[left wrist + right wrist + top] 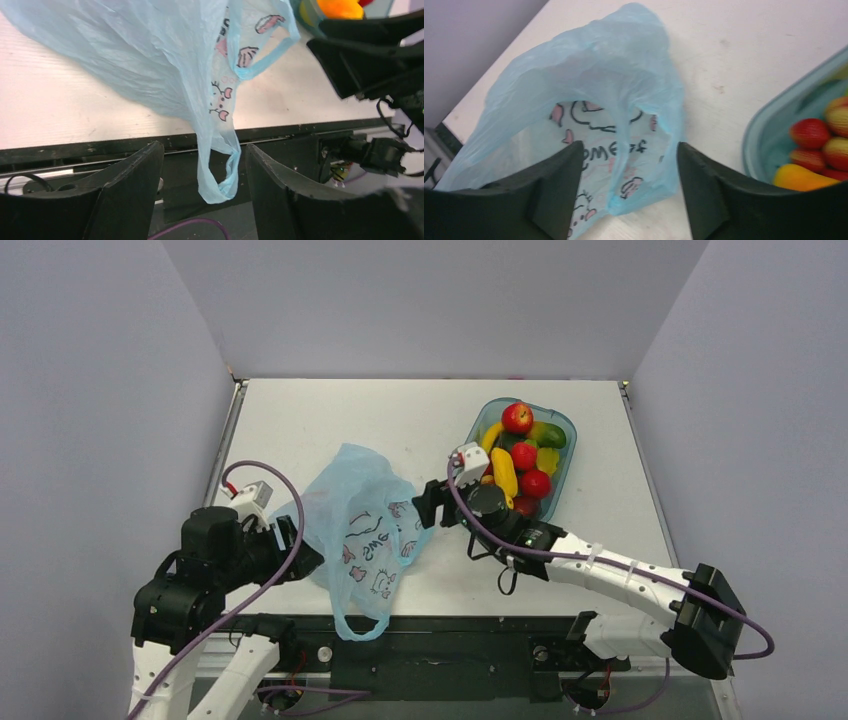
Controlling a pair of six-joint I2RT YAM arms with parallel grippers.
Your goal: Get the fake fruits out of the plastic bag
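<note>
The light-blue plastic bag point(358, 525) lies crumpled on the table between my grippers, and I see no fruit in it. One loop handle point(220, 175) hangs over the table's front edge, in front of my left gripper's point(202, 147) open jaws without touching them. My right gripper point(629, 146) is open at the bag's right side, with nothing between its jaws. The red apple point(517, 418), a short yellow elongated fruit point(504, 472) and an orange-yellow fruit point(490, 436) lie in the teal tub point(570, 425).
The tub also holds small red strawberries point(529, 470) and a green-and-orange mango point(551, 435), close behind my right gripper point(428, 508). My left gripper point(300, 548) is near the table's front edge. Grey walls enclose the table on three sides.
</note>
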